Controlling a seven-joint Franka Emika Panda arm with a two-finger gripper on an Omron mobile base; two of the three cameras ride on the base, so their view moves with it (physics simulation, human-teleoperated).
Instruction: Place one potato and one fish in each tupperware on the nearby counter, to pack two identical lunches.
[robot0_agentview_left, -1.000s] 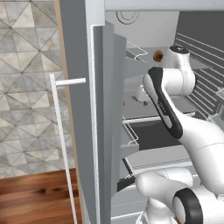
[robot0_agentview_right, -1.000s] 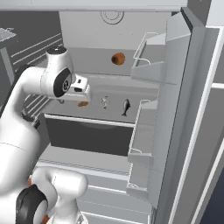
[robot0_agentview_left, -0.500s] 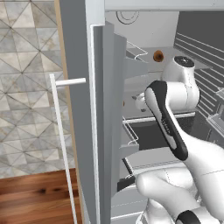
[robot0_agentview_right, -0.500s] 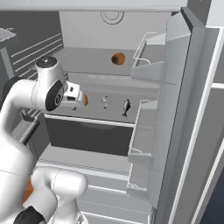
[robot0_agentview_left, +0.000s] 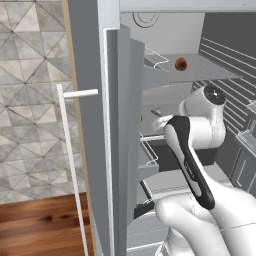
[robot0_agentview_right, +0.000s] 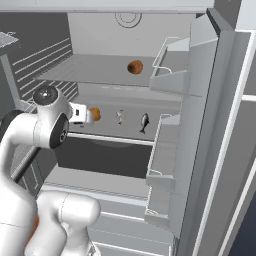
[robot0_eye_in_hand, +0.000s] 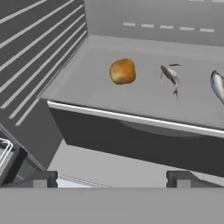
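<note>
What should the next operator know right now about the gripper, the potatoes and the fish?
Gripper: open, empty, aimed at the middle fridge shelf from in front.
Potato sits on that shelf, with two fish, fish and second fish, to its right in the hand view.
Second potato lies on the upper shelf.
Done: fridge open, nothing picked.
Left: carry one potato and one fish to each tupperware; likely grab the nearer potato first.

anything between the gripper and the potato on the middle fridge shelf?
Nothing visible. In the hand view the potato sits alone on the shelf, two fish off to its side. The gripper is open, in front of and above the shelf edge.
</note>
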